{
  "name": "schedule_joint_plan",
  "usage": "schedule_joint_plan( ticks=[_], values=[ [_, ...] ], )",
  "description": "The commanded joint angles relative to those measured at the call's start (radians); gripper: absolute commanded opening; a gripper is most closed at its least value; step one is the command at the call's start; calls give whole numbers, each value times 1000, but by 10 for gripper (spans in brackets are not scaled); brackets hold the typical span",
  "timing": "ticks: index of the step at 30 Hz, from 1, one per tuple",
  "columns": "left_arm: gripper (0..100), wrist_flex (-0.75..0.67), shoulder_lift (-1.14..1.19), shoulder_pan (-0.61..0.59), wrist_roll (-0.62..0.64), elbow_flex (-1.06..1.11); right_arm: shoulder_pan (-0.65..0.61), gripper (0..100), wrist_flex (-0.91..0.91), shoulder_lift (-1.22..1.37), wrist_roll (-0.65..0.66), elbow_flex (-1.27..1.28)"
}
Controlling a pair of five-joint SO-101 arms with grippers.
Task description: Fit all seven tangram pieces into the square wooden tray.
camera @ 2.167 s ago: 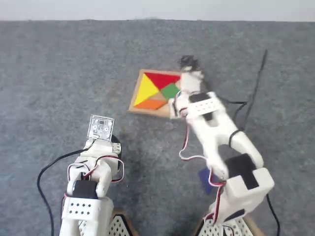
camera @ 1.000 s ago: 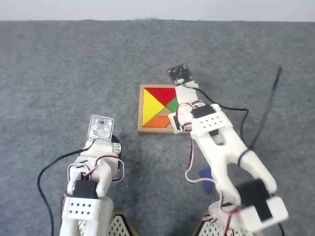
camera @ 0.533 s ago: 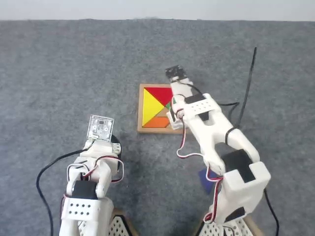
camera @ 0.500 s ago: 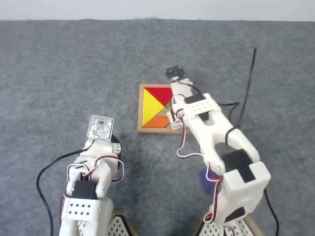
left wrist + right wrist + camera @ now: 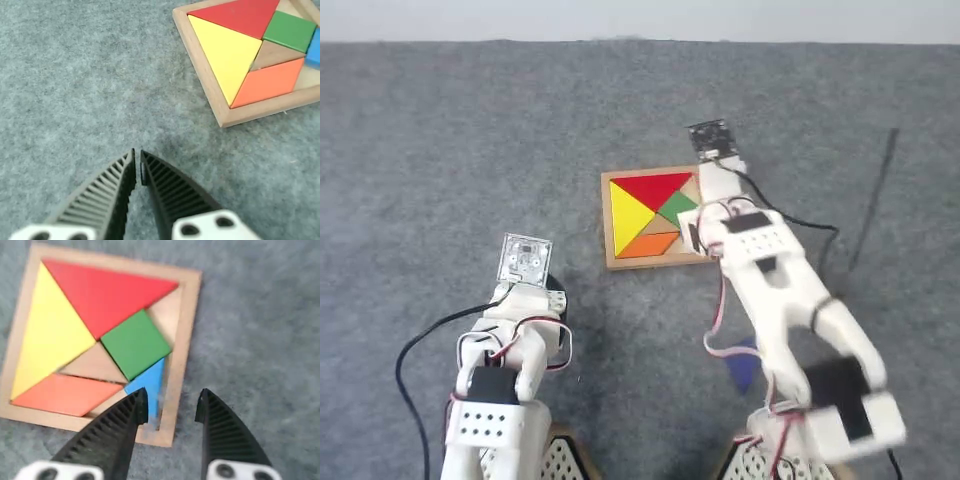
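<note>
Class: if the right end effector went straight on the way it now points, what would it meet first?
The open right end effector would probably meet the rim of the wooden tray first, beside the blue piece; depth is unclear.

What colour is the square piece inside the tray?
The square piece is green, clearest in the right wrist view.

No word, number, label or sign can be read anywhere. The wooden tray (image 5: 607, 220) and the tangram pieces (image 5: 628, 215) lying in it show only bare wood and flat colour. A small circuit board (image 5: 524, 260) on the wrist of the left arm (image 5: 505, 370) carries tiny marks, too small to make out.
</note>
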Motion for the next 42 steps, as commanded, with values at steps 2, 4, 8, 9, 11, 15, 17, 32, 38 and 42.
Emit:
schedule_joint_plan(
  ticks=[2,4,8,9,11,15,17,32,38,42],
  values=[
    [15,8,-14,-5,8,-8,33,157,-39,-206,-18,57],
    [15,8,-14,-5,8,-8,45,158,-39,-217,-18,63],
    [15,8,-14,-5,8,-8,-5,158,-19,-151,8,44],
    [15,8,-14,-5,8,-8,-41,158,8,-124,48,26],
    [15,8,-14,-5,8,-8,-102,158,76,-54,100,-29],
    [15,8,-14,-5,8,-8,-88,158,197,110,83,-178],
    [15,8,-14,-5,8,-8,-67,159,234,177,81,-241],
    [15,8,-14,-5,8,-8,-61,264,260,395,115,-408],
    [15,8,-14,-5,8,-8,33,216,232,401,77,-439],
    [15,8,-14,-5,8,-8,82,216,148,358,38,-382]
  ],
)
